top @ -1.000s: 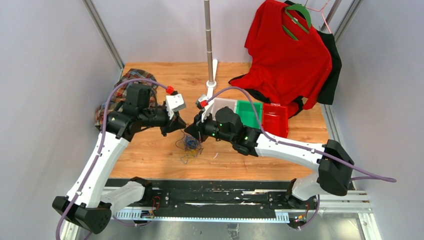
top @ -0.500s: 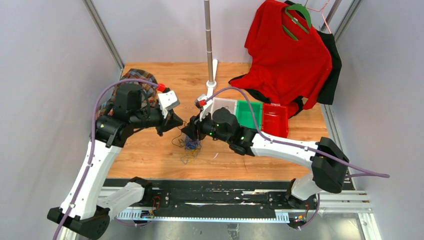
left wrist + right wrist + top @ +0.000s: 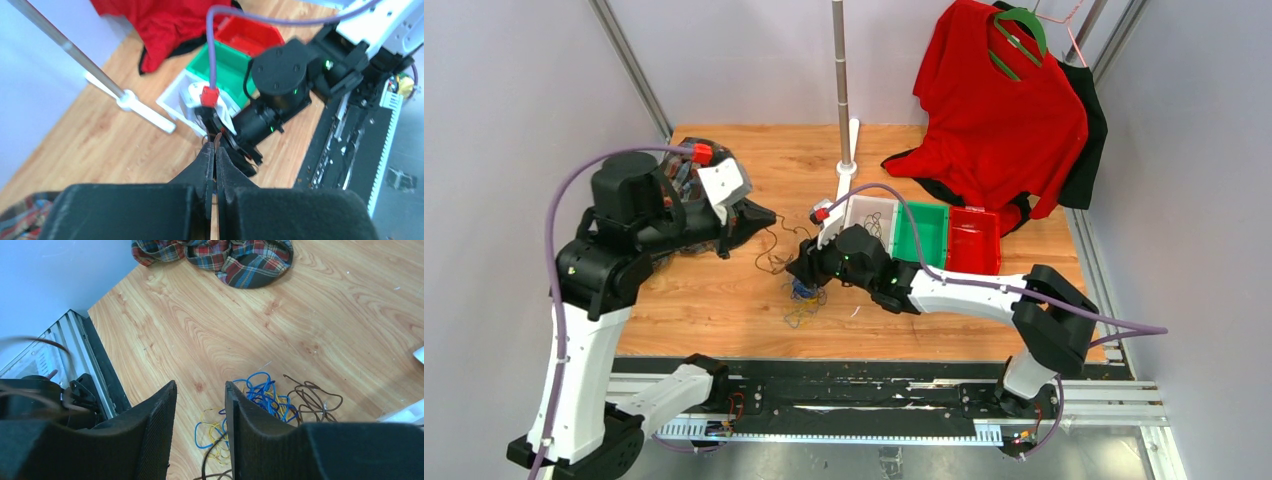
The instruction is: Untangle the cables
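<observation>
Front-centre on the wooden table (image 3: 714,310), the cables (image 3: 805,296) sit as a blue-and-yellow wad, with one thin dark strand running up-left off it. That strand ends at the left gripper (image 3: 767,216), jaws pinched tight on it. The right gripper (image 3: 804,270) hangs just above the wad, jaws partly apart, a dark strand between them; white bin (image 3: 856,205) just behind.

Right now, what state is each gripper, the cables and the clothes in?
cable wad, tangled, lying on the table.
left gripper, shut on a dark strand stretched from the wad.
right gripper, open above the wad, holding nothing.
red shirt, hanging on a green hanger.
plaid cloth, crumpled on the table.
</observation>
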